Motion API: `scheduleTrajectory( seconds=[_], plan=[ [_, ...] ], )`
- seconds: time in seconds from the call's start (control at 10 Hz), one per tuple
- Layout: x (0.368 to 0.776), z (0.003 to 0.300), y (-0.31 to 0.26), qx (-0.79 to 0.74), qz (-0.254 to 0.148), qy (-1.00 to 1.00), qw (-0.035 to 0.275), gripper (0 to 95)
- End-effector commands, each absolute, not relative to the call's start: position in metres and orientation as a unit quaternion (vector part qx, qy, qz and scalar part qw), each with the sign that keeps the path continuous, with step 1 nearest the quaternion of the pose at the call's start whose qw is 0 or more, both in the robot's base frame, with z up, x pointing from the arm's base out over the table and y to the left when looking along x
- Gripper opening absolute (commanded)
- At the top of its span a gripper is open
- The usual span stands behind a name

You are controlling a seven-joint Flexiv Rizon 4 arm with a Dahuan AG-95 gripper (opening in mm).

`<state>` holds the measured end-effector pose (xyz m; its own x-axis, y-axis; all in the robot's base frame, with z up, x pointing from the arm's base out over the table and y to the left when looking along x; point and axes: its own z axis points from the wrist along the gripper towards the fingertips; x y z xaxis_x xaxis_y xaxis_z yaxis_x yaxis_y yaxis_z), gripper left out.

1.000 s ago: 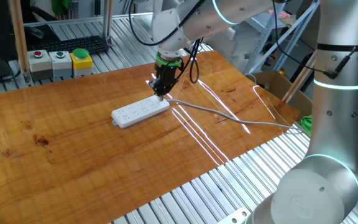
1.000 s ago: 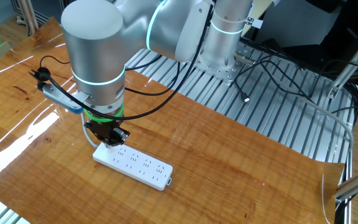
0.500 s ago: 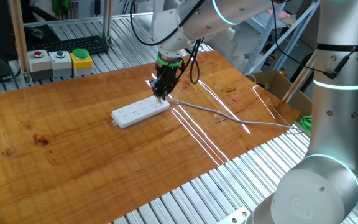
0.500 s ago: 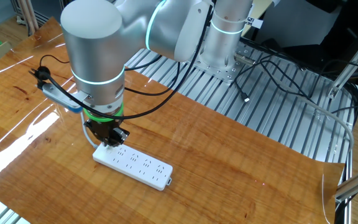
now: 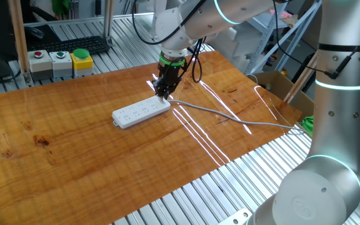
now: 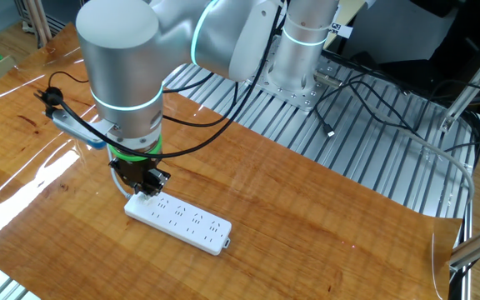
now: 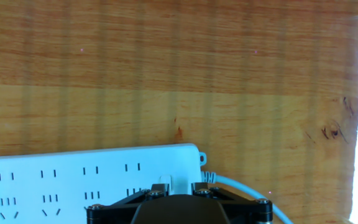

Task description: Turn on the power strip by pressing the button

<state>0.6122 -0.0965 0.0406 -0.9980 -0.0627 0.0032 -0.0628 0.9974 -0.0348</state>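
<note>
The gripper [image 5: 163, 95] hangs over the cable end of the white power strip [image 5: 140, 112] on the wooden table [image 5: 74, 156]; its jaw state cannot be told.

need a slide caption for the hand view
End effector above the cable end of a long flat white plastic power strip on wood.

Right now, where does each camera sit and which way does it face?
One fixed view: beyond the table's cable side, looking across; shows the power strip, arm, pincer.
The other fixed view: opposite side, high, facing the arm's base; arm fills the foreground.
Hand view: on the wrist, looking down the fingers; only the pincer's black base shows.
All three share the strip's cable end.
</note>
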Motion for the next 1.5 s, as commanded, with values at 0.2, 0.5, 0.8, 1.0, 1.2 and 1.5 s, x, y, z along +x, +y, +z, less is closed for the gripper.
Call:
scheduleTrajectory(
  seconds=[0.2,0.5,0.8,1.0,1.2,1.5],
  plan=[
    [0.613,0.0384,-0.095,0.031,0.016,-0.999,0.0,19.0],
    [0.6132,0.038,-0.095,0.029,0.02,-0.999,0.0,19.0],
    [0.6132,0.038,-0.0951,0.027,0.027,-0.999,-0.002,38.0],
    [0.6134,0.0381,-0.0954,0.027,0.027,-0.999,-0.002,38.0],
    [0.6135,0.0375,-0.1036,0.034,0.024,-0.999,-0.002,38.0],
    [0.6135,0.0372,-0.1045,0.028,0.022,-0.999,-0.002,38.0]
  ],
)
